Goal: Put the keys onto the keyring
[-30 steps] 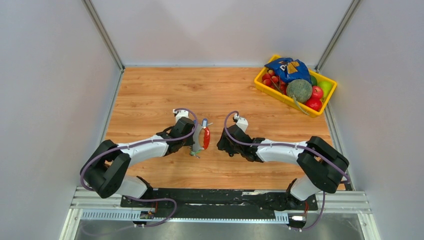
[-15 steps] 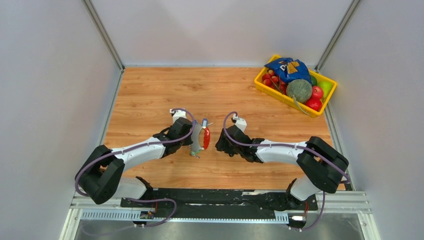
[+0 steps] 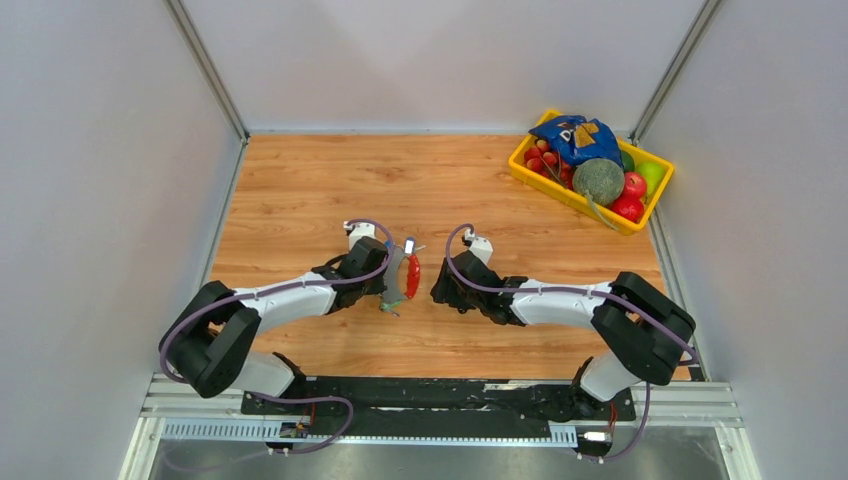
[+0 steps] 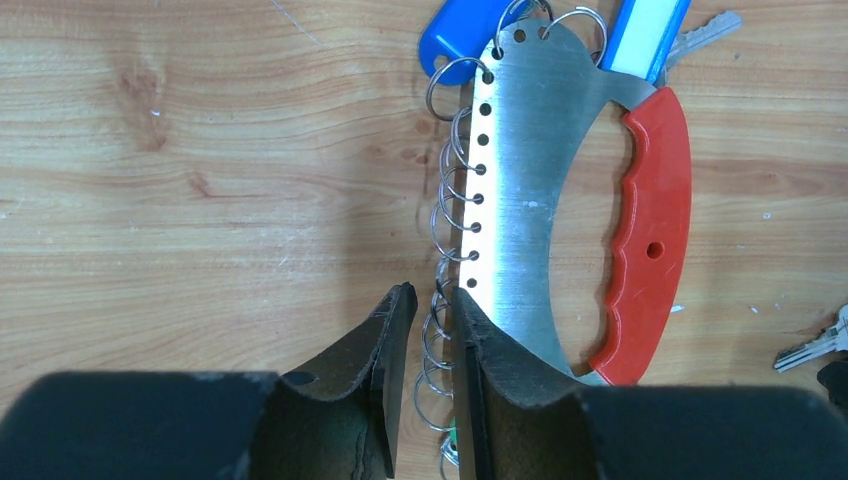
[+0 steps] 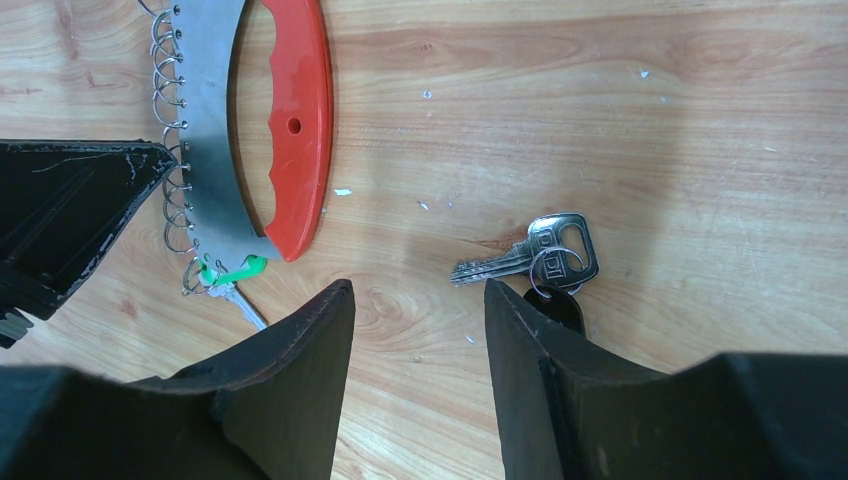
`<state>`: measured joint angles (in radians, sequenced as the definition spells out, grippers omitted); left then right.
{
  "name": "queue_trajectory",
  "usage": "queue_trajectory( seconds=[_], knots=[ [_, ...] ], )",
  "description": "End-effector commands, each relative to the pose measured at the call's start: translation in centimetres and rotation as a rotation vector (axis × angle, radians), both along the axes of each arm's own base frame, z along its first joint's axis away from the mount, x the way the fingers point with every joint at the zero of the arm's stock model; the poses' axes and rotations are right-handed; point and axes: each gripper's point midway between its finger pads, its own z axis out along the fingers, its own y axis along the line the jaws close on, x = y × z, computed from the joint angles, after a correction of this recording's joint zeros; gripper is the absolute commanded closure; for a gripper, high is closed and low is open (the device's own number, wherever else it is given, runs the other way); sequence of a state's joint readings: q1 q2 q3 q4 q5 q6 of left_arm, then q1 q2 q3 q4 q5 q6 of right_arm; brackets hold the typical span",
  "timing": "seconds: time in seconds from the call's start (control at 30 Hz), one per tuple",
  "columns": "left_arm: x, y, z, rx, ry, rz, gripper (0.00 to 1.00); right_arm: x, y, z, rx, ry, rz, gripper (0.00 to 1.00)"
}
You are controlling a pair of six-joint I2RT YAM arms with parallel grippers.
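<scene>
Your left gripper point(image 4: 432, 298) sits low over the table point(image 4: 200, 200) with its jaws narrow, one on either side of the near end of the keyring point(image 4: 530, 200). The keyring is a curved steel plate with a red grip point(image 4: 650, 220) along its outer side and a row of small wire rings point(image 4: 447, 200) threaded through holes along its inner edge. A few of those rings lie in the gap between the jaws, and the finger nearer the plate overlaps its edge. You cannot tell whether the jaws pinch the wire or only bracket it. At the far end of the plate a blue tag point(image 4: 465, 30) lies against the last rings. Next to it is a blue and white tag point(image 4: 645, 35) with a silver key blade point(image 4: 705, 32) poking out past it. Your right gripper point(image 5: 418, 295) faces the plate from the red-grip side. Its jaws stand well apart with only bare wood between them, holding nothing. The keys point(image 5: 545, 255) lie flat on the table just beside one of its fingertips, outside the gap and apart from the keyring. One is a silver key with a small ring through its head. Just below it is a black head, partly hidden by that finger. A green clip point(image 5: 238, 270) shows at the plate's near end. From above, a yellow basket point(image 3: 570, 198) of fruit point(image 3: 632, 185) and a blue bag point(image 3: 575, 135) sits in the far right corner.
</scene>
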<state>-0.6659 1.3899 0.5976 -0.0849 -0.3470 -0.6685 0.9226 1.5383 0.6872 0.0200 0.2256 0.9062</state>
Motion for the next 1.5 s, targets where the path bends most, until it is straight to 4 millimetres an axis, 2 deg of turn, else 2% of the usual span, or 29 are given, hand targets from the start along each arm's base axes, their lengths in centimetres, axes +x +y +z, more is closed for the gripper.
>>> queue_trajectory(
  seconds=[0.0, 0.2, 0.37, 0.47, 0.6, 0.97, 1.17, 1.2, 1.27, 1.3, 1.37, 1.47],
  knots=[
    [0.4, -0.3, -0.1, -0.017, -0.005, 0.001, 0.70, 0.6, 1.5, 1.2, 0.036, -0.034, 0.020, 0.46],
    [0.5, -0.8, -0.4, -0.029, 0.005, -0.009, 0.73, 0.5, 1.3, 1.0, 0.035, -0.031, 0.017, 0.46],
    [0.3, -0.9, -0.7, -0.032, 0.015, -0.014, 0.87, 0.4, 1.2, 0.9, 0.034, -0.028, 0.013, 0.46],
    [0.2, -0.8, -0.6, -0.030, 0.015, -0.012, 0.98, 0.4, 1.2, 1.0, 0.037, -0.029, 0.012, 0.46],
    [0.2, -0.4, 0.2, -0.025, -0.006, -0.006, 1.00, 0.4, 1.2, 1.2, 0.041, -0.033, 0.014, 0.47],
    [0.4, 0.2, 5.6, -0.046, -0.118, -0.022, 1.00, 0.3, 1.3, 3.6, 0.081, -0.077, 0.023, 0.47],
    [0.3, 0.7, 6.2, -0.037, -0.133, -0.017, 1.00, 0.1, 1.1, 4.3, 0.089, -0.092, 0.017, 0.47],
    [0.2, 0.8, 6.1, -0.033, -0.132, -0.013, 0.99, 0.1, 1.0, 4.2, 0.089, -0.091, 0.018, 0.47],
    [0.2, 0.8, 5.6, -0.029, -0.115, -0.009, 0.86, 0.0, 1.1, 4.2, 0.089, -0.089, 0.021, 0.45],
    [0.1, 0.8, 5.1, -0.022, -0.099, -0.010, 0.75, -0.1, 1.1, 4.2, 0.088, -0.087, 0.023, 0.44],
    [-0.1, 0.5, 4.5, -0.028, -0.074, -0.013, 0.64, -0.2, 1.1, 4.1, 0.087, -0.085, 0.025, 0.44],
    [-0.5, -0.1, 3.6, -0.054, -0.041, -0.021, 0.56, -0.2, 1.0, 4.1, 0.084, -0.085, 0.023, 0.44]
  ],
)
